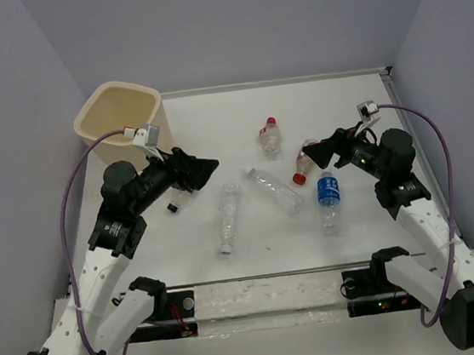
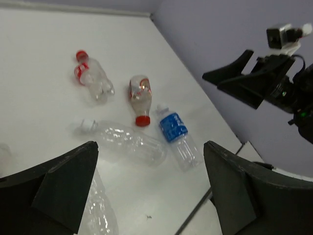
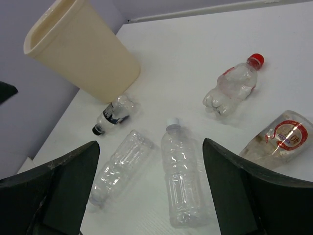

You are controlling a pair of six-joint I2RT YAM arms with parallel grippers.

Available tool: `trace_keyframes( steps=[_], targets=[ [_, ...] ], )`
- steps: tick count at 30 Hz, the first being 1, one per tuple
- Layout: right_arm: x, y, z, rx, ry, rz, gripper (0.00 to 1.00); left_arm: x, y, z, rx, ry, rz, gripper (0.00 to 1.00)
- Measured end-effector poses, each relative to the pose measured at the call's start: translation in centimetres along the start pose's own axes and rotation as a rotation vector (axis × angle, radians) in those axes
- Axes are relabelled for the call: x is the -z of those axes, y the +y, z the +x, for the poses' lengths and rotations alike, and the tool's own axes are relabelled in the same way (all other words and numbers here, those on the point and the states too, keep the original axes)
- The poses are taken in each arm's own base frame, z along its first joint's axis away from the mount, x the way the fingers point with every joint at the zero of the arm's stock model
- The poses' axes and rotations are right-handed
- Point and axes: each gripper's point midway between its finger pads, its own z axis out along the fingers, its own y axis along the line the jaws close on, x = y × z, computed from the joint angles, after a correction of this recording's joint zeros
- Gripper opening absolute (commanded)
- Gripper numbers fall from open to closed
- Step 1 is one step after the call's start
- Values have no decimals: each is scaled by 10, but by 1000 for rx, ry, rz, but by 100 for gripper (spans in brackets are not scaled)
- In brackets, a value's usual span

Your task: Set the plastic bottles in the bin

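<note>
- Left gripper (image 1: 204, 169) just right of bin (image 1: 118, 114), jaws wide, empty.
- Right gripper (image 1: 320, 153) well right of bin, jaws wide, empty.
- Bottles (image 1: 273, 189) flat on table (image 1: 238, 109); black-capped bottle (image 1: 174, 203) nearest bin.

White-and-black arms (image 1: 94, 279) — purple cables (image 1: 64, 231)

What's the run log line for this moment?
left gripper: open, empty | right gripper: open, empty | plastic bottles: six lying on table | bin: upright, far-left corner
</note>
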Motion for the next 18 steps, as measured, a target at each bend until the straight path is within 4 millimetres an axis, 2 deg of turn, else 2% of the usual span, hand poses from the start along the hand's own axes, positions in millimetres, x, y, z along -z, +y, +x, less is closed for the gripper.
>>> trace_keyframes(
  steps=[3, 8, 12, 15, 18],
  targets=[
    [0, -3, -1, 10, -10, 16, 91, 0, 10, 46, 74, 123, 2, 99],
    [2, -3, -5, 35, -27, 24, 90, -3, 5, 64, 100, 172, 48, 99],
    [0, -7, 0, 28, -12, 28, 89, -13, 1, 95, 90, 243, 51, 99],
    [-2, -9, 5, 18, 8, 28, 89, -21, 11, 117, 67, 282, -38, 98],
    [-3, -10, 8, 12, 20, 24, 89, -29, 36, 138, 24, 311, -196, 98]
  ],
)
